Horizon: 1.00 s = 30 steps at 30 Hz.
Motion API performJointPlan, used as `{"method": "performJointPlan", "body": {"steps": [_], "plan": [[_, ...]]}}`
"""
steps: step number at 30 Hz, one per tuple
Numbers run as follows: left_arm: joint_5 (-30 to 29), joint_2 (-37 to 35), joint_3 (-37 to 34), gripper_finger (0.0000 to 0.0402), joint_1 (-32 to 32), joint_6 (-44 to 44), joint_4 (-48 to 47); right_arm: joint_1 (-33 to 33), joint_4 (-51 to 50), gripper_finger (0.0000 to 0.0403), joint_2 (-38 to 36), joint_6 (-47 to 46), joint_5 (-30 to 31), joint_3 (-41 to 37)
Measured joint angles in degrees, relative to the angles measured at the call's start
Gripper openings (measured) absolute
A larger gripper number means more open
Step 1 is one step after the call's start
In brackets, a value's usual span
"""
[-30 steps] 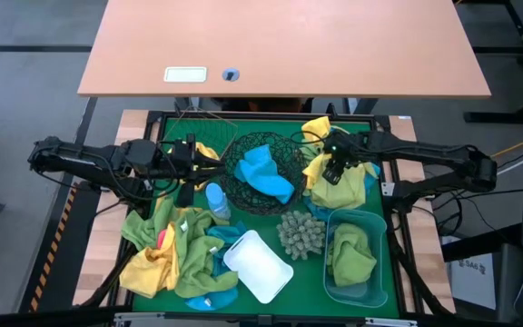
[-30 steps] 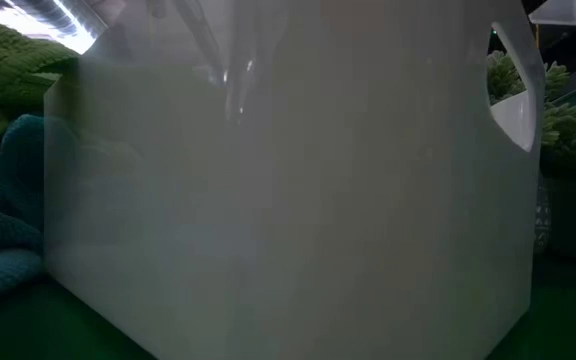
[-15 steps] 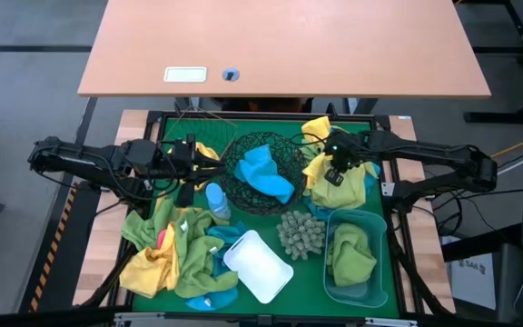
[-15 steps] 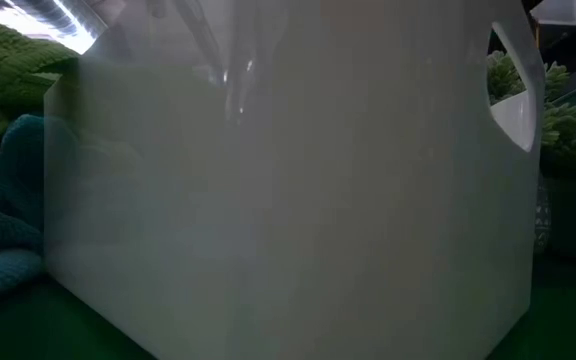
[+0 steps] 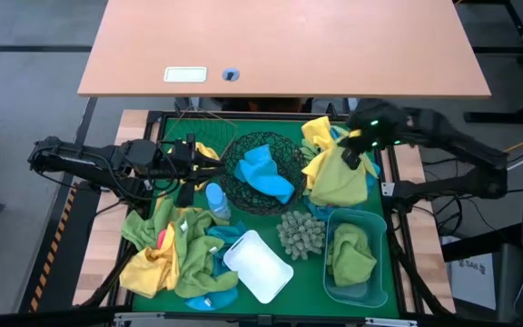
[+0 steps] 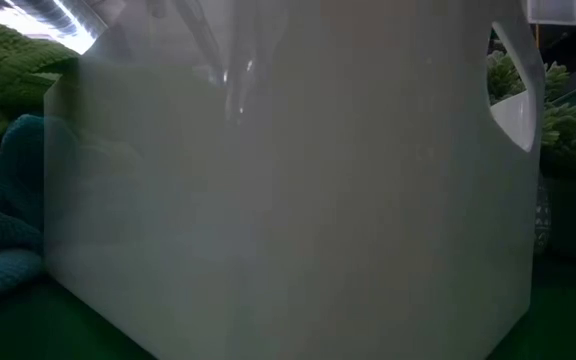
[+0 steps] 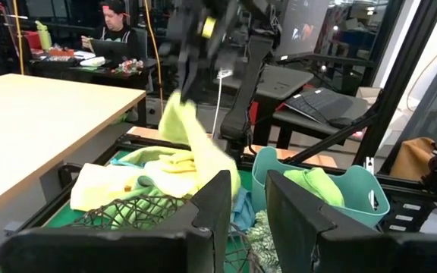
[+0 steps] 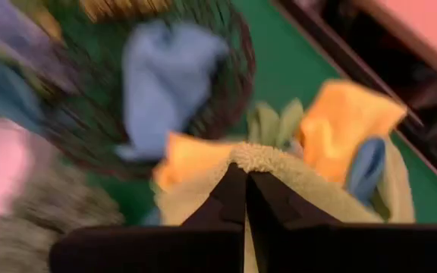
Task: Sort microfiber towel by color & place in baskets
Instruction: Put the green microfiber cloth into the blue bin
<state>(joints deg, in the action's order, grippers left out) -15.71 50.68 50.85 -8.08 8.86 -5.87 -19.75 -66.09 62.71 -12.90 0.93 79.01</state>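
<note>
High view, nearest edge first: the white tub lies empty-looking, with a jumbled heap of green, yellow, blue and pink towels just beside it, not yet sorted. The blue tub already holds a green towel, and the spiky ball sits between the two tubs, where a reach across could meet it. Farther on, the mesh bowl holds a blue towel, with a small bottle touching its rim. By the far right corner the right pincer is clamped shut on a lime towel, lifting it off a small yellow pile. The left pincer waits by the bowl, partly open and holding nothing. I judge the sorting to be early: most cloths remain loose on the surface.
</note>
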Motion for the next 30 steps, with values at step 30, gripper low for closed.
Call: {"method": "performJointPlan", "body": {"steps": [30], "plan": [[-0.1, 0.8, 0.0, 0.0079, 0.0, 3.1, -1.4, 26.6, 3.5, 0.0000, -5.4, -27.2, -6.8, 21.0]]}}
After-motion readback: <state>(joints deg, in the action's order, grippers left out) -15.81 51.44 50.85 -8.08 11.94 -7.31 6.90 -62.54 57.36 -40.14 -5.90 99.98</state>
